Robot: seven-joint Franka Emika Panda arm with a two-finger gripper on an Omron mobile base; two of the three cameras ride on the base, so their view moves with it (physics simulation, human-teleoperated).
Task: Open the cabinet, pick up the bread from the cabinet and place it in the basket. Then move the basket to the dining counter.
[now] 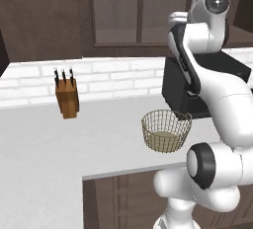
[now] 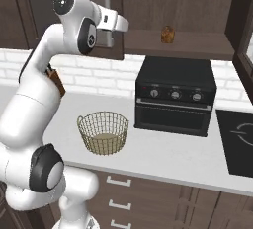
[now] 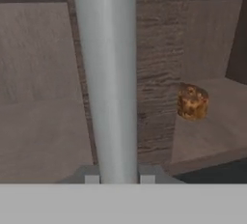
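The task is judged to be in its first step. The gripper [image 2: 109, 13] is raised to the cabinet [image 1: 118, 11], and in the hand view its two tips are seen pressed against either side of the silver handle [image 3: 107, 73], so the handle is pinched between them. How far the door is swung cannot be settled, though in the right base view its edge is seen standing beside an uncovered stretch of shelf. The bread [image 2: 167, 34] is still on that shelf, above the black oven [image 2: 174, 95] and well apart from the basket [image 2: 103, 132], which stands empty on the white counter [image 1: 44, 139] just beside the oven. Still to be done: the bread lifted out, dropped into the basket, and the basket carried to the dining counter. The right base view gives the bread, the oven front and the stovetop; the left base view instead gives the knife block [image 1: 67, 96] and the glass door panels, with the bread hidden behind the arm. The handle contact is given by the hand view.
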